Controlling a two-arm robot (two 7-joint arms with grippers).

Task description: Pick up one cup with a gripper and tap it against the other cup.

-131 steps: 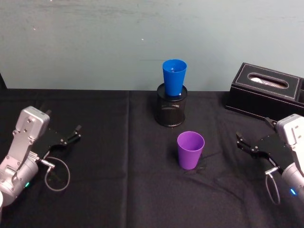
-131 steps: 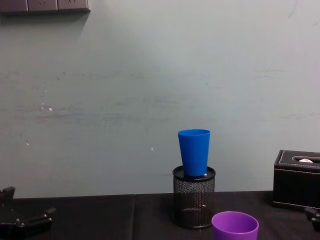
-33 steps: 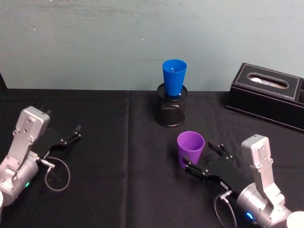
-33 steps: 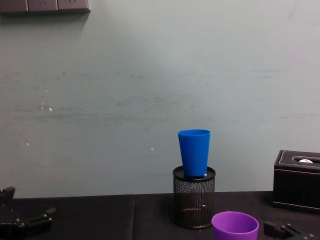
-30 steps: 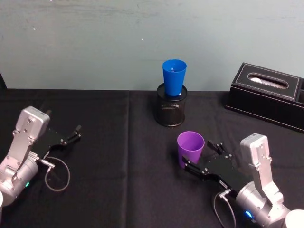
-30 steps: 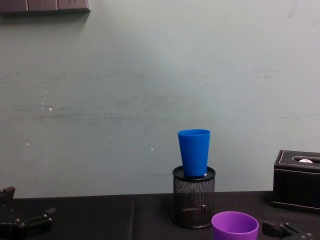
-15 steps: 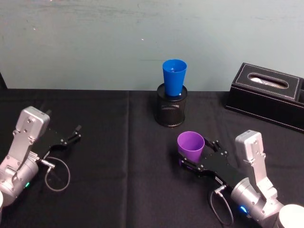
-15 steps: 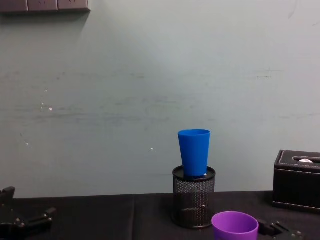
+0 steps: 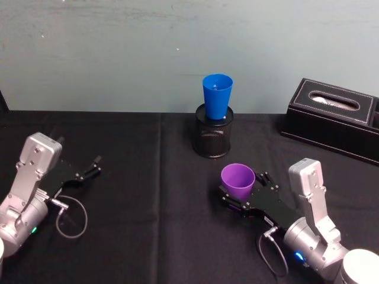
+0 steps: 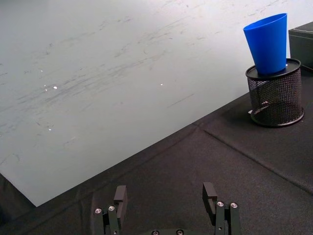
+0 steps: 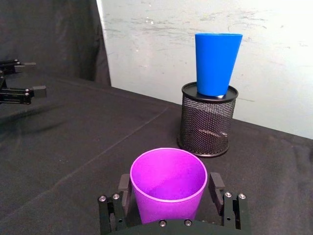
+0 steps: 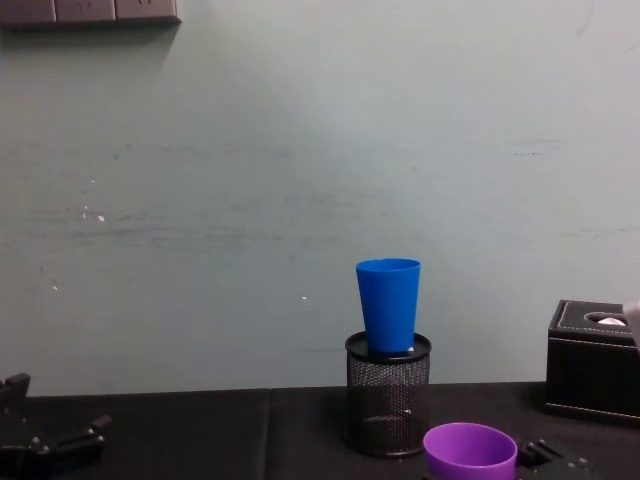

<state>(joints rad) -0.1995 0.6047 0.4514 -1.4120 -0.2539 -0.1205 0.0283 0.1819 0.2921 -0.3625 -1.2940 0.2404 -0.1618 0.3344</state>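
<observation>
- The right gripper (image 9: pixel 244 189) sits low over the tabletop (image 9: pixel 148 231), which is covered in black cloth. Its jaws are spread, one on each side of the purple tapered plastic cup (image 9: pixel 238 180).
- From the right wrist view, the jaws stand beside the cup's wall below the rim. I see a little slack on both sides, so I judge the cup is not yet gripped.
- The purple cup stands upright on the tabletop, near the front. It is well apart from the bright blue tapered plastic cup (image 9: pixel 217 94), which is standing on the upturned black mesh pen holder (image 9: pixel 213 141) farther back.
- To close well, the jaws should meet the wall evenly on both sides. The cup is tapered and smooth, so an uneven squeeze could tip it or let it slide down and out.
- A grip on the middle of the wall looks safer than one near the thin, flexible rim.
- The squeeze should be firm but modest, because light plastic may buckle.
- After the lift, the tap should be gentle. The blue cup only sits on top of the holder and could topple.
- The left gripper (image 9: pixel 92 167) rests far off on the left side of the tabletop, jaws apart and holding nothing.
</observation>
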